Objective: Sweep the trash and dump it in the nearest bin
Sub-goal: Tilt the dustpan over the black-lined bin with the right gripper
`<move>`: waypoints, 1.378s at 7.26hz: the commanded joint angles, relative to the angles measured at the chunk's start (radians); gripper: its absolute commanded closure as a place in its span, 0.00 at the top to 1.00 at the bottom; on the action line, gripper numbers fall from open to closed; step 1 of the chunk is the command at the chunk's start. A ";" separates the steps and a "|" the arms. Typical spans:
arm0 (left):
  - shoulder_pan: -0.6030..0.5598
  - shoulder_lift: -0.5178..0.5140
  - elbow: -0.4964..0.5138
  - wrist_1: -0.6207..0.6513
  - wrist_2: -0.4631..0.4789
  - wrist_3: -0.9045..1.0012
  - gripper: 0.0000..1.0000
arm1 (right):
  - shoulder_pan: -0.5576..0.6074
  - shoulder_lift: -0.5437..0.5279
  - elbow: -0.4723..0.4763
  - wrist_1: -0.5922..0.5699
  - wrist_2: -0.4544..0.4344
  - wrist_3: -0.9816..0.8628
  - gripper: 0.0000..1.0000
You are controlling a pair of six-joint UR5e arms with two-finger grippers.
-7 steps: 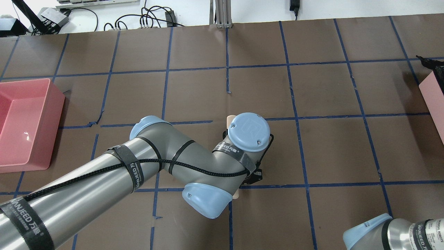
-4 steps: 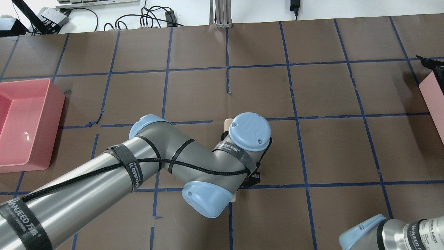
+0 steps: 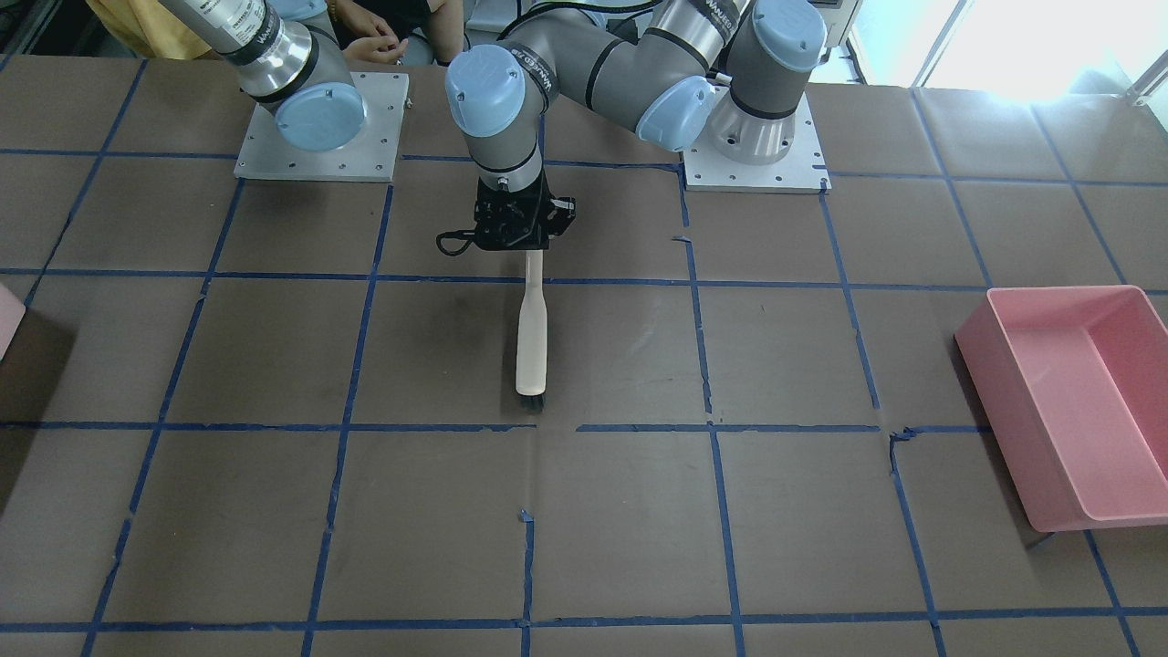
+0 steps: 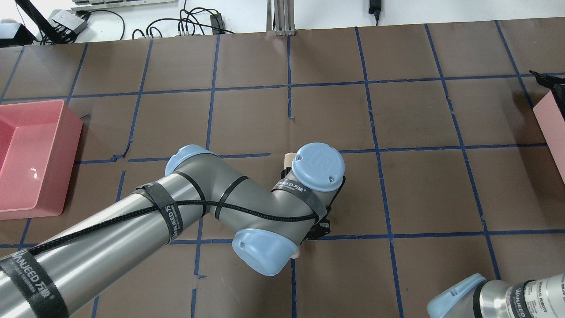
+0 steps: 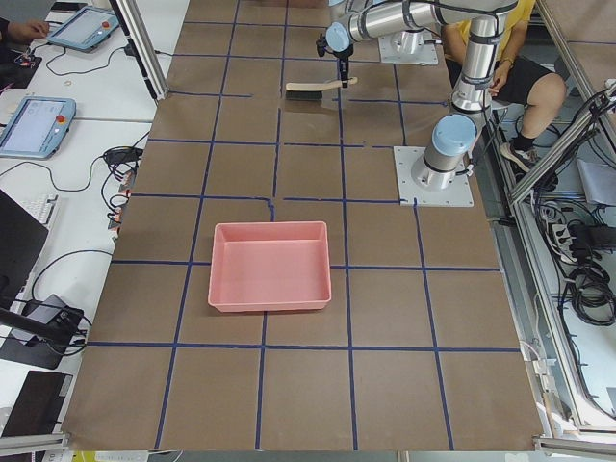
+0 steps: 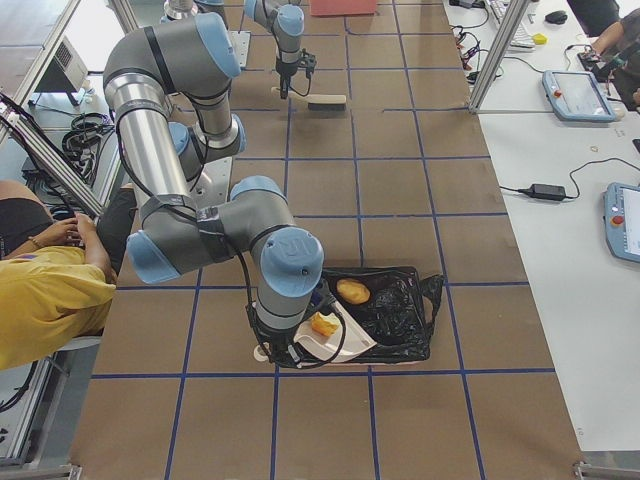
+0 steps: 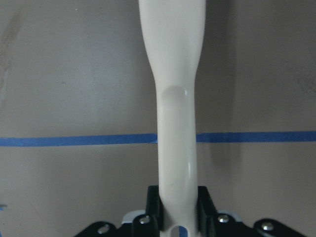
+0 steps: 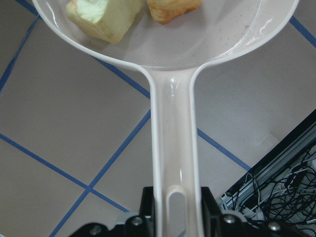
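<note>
My left gripper (image 7: 177,203) is shut on the beige handle of a brush (image 3: 531,338). The brush lies along the table with its black bristles pointing away from the robot; its tip shows in the overhead view (image 4: 289,157). My right gripper (image 8: 175,197) is shut on the handle of a white dustpan (image 8: 173,103). A pale green-white chunk (image 8: 101,17) and an orange-and-white chunk (image 8: 173,7) lie in the pan. In the exterior right view the pan (image 6: 345,345) sits over the edge of the black-bag-lined bin (image 6: 400,315), and the orange-yellow oval (image 6: 352,291) lies inside it.
The bin's pale pink corner shows at the overhead view's right edge (image 4: 551,126). A large pink tray (image 4: 31,159) stands at the table's left end, and shows in the front-facing view (image 3: 1077,401). Blue tape marks a grid on the brown table (image 4: 397,119).
The right arm's elbow has shifted a little to the left at the overhead view's bottom right. The left wrist and the brush have drifted slightly toward the robot.
</note>
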 commanded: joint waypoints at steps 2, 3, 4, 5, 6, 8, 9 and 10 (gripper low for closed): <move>0.000 -0.009 0.000 0.000 -0.005 -0.001 0.05 | 0.018 -0.001 0.000 -0.034 -0.098 -0.004 0.00; 0.000 -0.009 0.000 0.000 -0.005 -0.001 0.06 | 0.064 -0.006 -0.002 -0.054 -0.145 -0.001 0.00; 0.000 -0.011 0.000 0.000 -0.003 -0.001 0.20 | 0.101 -0.004 -0.009 -0.080 -0.160 -0.006 0.00; 0.000 -0.011 0.000 0.000 -0.002 -0.001 0.45 | 0.110 0.002 -0.006 -0.084 -0.179 -0.017 0.00; 0.000 -0.012 0.000 0.001 -0.002 -0.001 0.57 | 0.115 -0.001 -0.006 -0.128 -0.209 -0.058 0.00; 0.000 -0.014 0.000 0.001 -0.002 -0.001 0.58 | 0.161 0.000 -0.005 -0.198 -0.218 -0.101 0.00; 0.000 -0.014 0.000 0.001 -0.002 0.000 0.59 | 0.166 -0.004 -0.008 -0.215 -0.209 -0.124 0.00; 0.000 -0.014 0.000 0.003 -0.008 -0.001 0.69 | 0.167 -0.006 -0.011 -0.223 -0.139 -0.118 0.00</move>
